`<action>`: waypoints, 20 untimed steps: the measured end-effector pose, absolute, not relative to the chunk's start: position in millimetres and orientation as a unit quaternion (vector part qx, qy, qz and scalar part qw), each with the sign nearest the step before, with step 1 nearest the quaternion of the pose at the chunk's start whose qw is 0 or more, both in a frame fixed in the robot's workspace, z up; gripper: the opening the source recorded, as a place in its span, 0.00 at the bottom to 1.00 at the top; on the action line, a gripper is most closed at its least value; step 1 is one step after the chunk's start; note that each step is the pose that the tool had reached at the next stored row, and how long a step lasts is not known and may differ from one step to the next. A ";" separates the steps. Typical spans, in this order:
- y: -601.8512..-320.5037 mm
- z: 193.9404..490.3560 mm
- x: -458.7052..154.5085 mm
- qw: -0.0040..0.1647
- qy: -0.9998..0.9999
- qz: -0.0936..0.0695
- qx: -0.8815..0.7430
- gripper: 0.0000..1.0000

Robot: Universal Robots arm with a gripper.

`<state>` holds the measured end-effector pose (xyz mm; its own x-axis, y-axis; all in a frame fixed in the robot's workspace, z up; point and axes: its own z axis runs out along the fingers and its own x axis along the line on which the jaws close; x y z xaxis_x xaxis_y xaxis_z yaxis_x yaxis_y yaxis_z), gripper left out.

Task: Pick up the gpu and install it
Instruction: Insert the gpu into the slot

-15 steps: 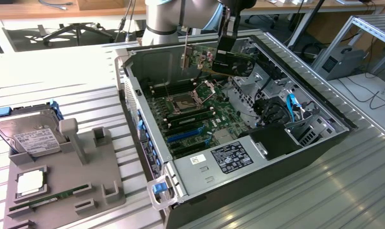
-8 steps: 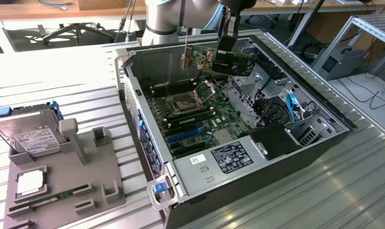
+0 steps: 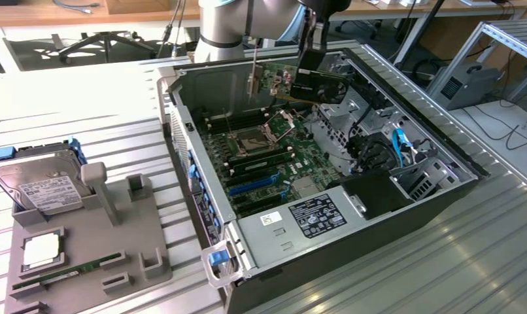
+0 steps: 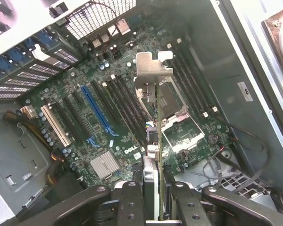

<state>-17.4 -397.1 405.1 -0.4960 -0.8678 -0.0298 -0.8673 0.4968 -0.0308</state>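
Jaws hold the gpu (image 4: 153, 157) on edge, bracket end farthest from them.

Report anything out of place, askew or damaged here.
Nothing looks spilled or damaged. The one thing not in its place is the gpu: the tool grips it above the motherboard inside the open case, seated in no slot.

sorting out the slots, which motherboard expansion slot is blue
The long blue slot; black slots flank it, and the white slot lies further out.
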 end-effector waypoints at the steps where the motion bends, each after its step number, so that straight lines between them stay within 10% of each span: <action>1: -397.1 405.0 -17.4 0.021 0.862 -0.006 -0.506 0.27; 20: -397.1 405.0 -17.4 0.021 0.825 -0.004 -0.564 0.27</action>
